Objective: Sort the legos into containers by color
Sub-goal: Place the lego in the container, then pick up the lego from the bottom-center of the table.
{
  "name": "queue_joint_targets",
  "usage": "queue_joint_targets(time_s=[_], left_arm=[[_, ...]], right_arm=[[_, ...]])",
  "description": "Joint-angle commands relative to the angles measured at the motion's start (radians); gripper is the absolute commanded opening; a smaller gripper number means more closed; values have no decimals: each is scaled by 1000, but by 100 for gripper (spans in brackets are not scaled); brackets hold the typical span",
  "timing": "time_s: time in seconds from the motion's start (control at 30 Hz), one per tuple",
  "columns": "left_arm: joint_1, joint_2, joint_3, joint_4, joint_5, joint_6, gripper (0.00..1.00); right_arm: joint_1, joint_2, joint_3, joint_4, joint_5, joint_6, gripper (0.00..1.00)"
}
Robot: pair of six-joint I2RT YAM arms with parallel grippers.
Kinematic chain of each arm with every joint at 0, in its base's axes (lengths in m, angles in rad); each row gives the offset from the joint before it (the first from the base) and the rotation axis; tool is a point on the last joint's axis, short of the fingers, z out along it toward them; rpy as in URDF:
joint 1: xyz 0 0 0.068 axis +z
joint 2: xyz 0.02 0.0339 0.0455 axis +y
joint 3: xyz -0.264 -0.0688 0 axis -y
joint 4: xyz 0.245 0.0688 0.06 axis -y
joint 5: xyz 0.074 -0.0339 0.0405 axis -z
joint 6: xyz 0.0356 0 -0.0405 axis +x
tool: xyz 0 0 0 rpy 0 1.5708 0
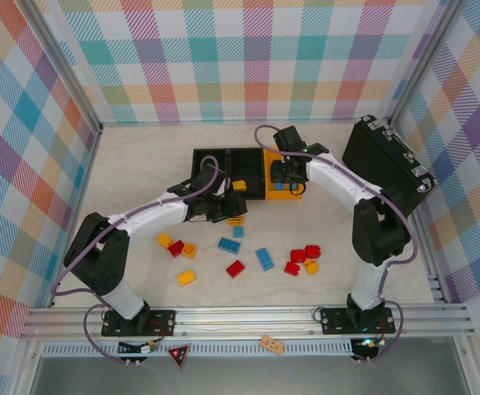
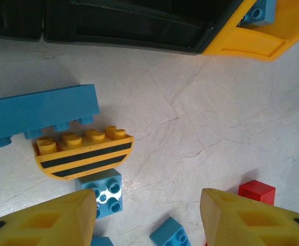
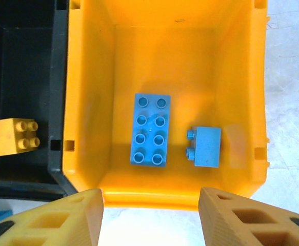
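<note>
**Legos (image 1: 235,268): a few binned, most loose on the table**

Two blue studded plastic bricks (image 3: 150,129) lie inside the yellow-orange rectangular plastic bin (image 3: 241,77), and one yellow brick (image 3: 11,137) sits in the black bin (image 3: 31,66) joined to its side. The right gripper (image 3: 150,205) hovers over the yellow-orange bin, jaws apart and empty. About a dozen red, yellow and blue bricks lie scattered on the pale table (image 1: 141,164). The left gripper (image 2: 149,215) hangs low there, jaws spread around nothing, near a yellow black-striped curved brick (image 2: 82,154). By my reckoning, most of the sorting is left to do.
</note>
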Motion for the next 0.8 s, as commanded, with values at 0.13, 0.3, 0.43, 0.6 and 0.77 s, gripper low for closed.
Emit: queue_joint_targets(time_s=[0.13,0.3,0.43,0.6,0.77], left_arm=[[-9,-62,-8,-78,-56,27,56],[-10,-84,-25,-102,-72,32,56],[-9,-102,-37,-129,-83,42,56],[-9,-143,-66,-168,-92,61,56],[-6,-200,-116,-207,-99,77,56]], right_arm=[[1,-97,-98,36,-61,25,53],[8,-154,-169,56,-88,34,54],[22,-199,-222,54,-118,37,55],[58,-272,-300,50,-178,27,56],[136,-341,-385,37,-218,19,56]])
